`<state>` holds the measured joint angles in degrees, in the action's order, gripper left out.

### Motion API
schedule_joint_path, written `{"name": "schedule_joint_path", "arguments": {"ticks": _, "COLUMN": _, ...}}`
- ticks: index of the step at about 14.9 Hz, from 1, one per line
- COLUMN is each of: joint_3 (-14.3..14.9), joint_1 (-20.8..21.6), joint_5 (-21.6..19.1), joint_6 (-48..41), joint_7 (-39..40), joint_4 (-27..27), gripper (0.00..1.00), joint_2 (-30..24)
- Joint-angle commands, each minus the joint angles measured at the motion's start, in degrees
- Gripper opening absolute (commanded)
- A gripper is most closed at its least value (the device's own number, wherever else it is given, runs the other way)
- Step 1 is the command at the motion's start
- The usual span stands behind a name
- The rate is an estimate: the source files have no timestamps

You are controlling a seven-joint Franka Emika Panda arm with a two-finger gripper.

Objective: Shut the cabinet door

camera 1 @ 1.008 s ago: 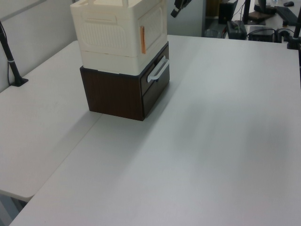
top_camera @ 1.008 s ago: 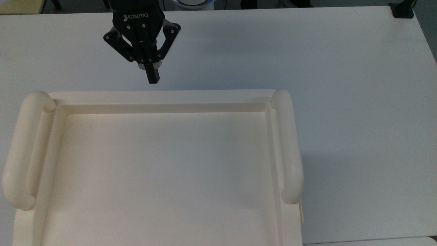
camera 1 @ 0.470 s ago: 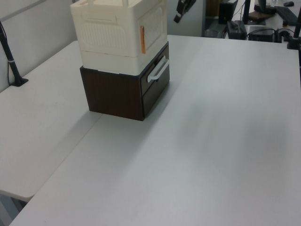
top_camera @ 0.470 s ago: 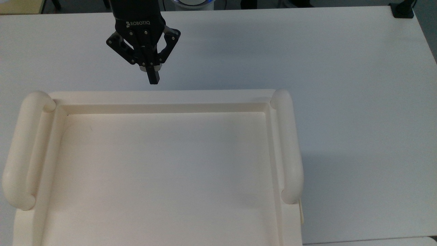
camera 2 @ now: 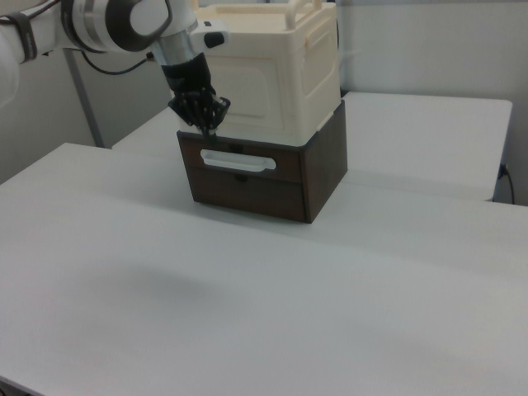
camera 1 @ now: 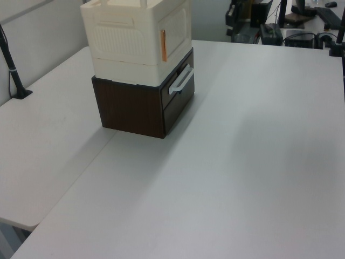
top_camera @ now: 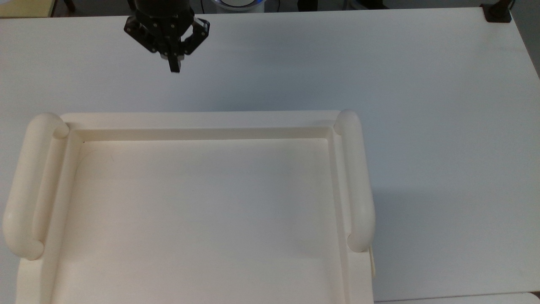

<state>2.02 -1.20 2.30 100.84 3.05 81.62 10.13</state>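
The cabinet [top_camera: 202, 120] is a cream plastic unit with a recessed tray top. It stands on a dark brown drawer box [camera 1: 135, 108]. The cabinet door [camera 2: 247, 99] is the flat cream panel on the front face in the right view. It lies flush with the cabinet body. In the left view the door [camera 1: 175, 27] has an orange strip along its edge. My gripper [top_camera: 174, 69] is shut, holds nothing and points down. It hangs over the table beyond the cabinet's far edge in the top view. In the right view the gripper [camera 2: 208, 129] hangs in front of the door's lower left corner, apart from it.
Two thick rails [top_camera: 358, 181] run along the tray's sides. The drawer box has a white handle [camera 2: 238, 161]. The white table [top_camera: 422, 126] spreads wide at the top view's right. A black clamp [top_camera: 498, 12] sits at its far corner and a black pole [camera 1: 13, 70] at the left view's left.
The gripper has pulled back from the cabinet, toward the top view's top and slightly left, staying shut. The cabinet and door have not moved.
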Motion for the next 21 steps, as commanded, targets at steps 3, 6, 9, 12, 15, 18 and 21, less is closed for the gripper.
{"name": "schedule_joint_path", "arguments": {"ticks": 3, "joint_3": 0.7, "joint_1": 2.33, "joint_5": 3.06, "joint_6": -12.51, "joint_7": 0.03, "joint_4": 3.45, "gripper": 0.0, "joint_2": -4.58}}
{"name": "schedule_joint_path", "arguments": {"ticks": 6, "joint_3": 0.71, "joint_1": 2.69, "joint_5": 2.98, "joint_6": -11.11, "joint_7": -0.5, "joint_4": 6.18, "gripper": 0.01, "joint_2": -6.26}}
{"name": "schedule_joint_path", "arguments": {"ticks": 9, "joint_3": 3.41, "joint_1": 5.4, "joint_5": 2.89, "joint_6": -9.09, "joint_7": -1.63, "joint_4": 6.45, "gripper": 0.07, "joint_2": -6.17}}
{"name": "schedule_joint_path", "arguments": {"ticks": 12, "joint_3": 5.36, "joint_1": 7.88, "joint_5": 2.89, "joint_6": -8.12, "joint_7": -4.45, "joint_4": 7.5, "gripper": 0.17, "joint_2": -6.26}}
{"name": "schedule_joint_path", "arguments": {"ticks": 15, "joint_3": 5.36, "joint_1": 7.27, "joint_5": 2.71, "joint_6": -7.42, "joint_7": -4.19, "joint_4": 7.33, "gripper": 0.71, "joint_2": -6.26}}
{"name": "schedule_joint_path", "arguments": {"ticks": 18, "joint_3": 5.36, "joint_1": 7.18, "joint_5": 2.8, "joint_6": -7.24, "joint_7": -4.19, "joint_4": 7.33, "gripper": 1.0, "joint_2": -6.17}}
{"name": "schedule_joint_path", "arguments": {"ticks": 21, "joint_3": 5.36, "joint_1": 7.09, "joint_5": 2.89, "joint_6": -7.33, "joint_7": -4.36, "joint_4": 7.24, "gripper": 1.0, "joint_2": -6.26}}
